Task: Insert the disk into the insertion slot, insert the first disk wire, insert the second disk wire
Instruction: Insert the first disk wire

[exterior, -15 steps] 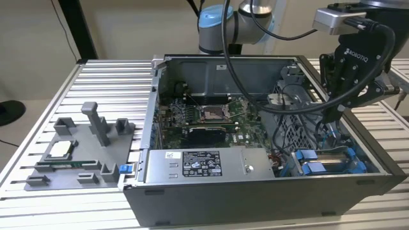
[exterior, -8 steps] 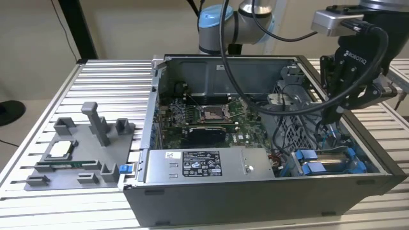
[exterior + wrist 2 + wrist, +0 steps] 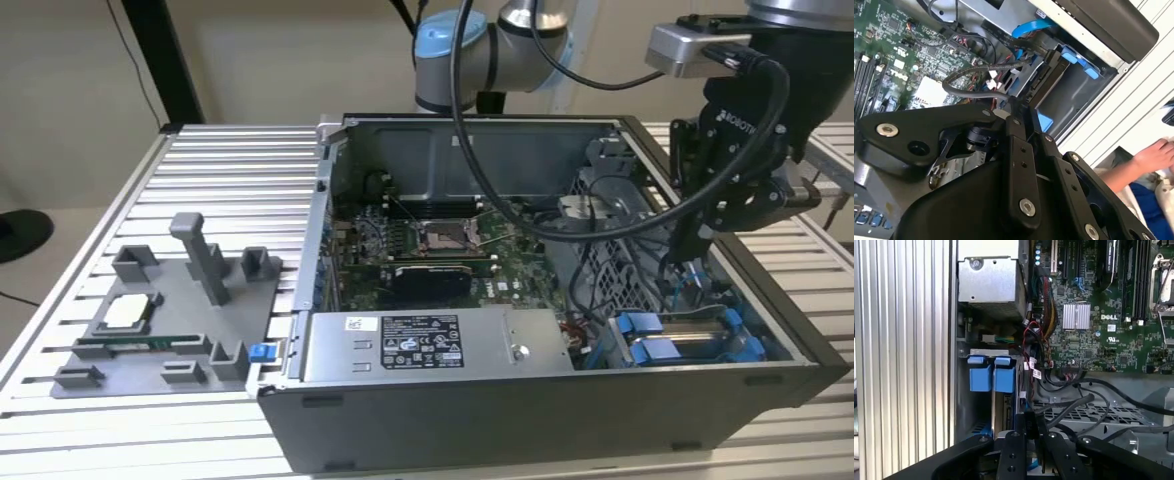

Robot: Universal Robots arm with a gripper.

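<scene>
Pinching wire, hand at insertion slot's edge

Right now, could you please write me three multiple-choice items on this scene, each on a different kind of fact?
1. The gripper hangs over: A the grey fixture; B the drive bay; C the power supply.
2. The drive bay's tabs are: A red; B yellow; C blue.
3. The gripper is: A shut on a black wire; B open; C shut on a tab.
Answers: 1 B, the exterior view shows it there; 2 C, both wrist views show blue; 3 A, its fingers pinch the wire.
</scene>
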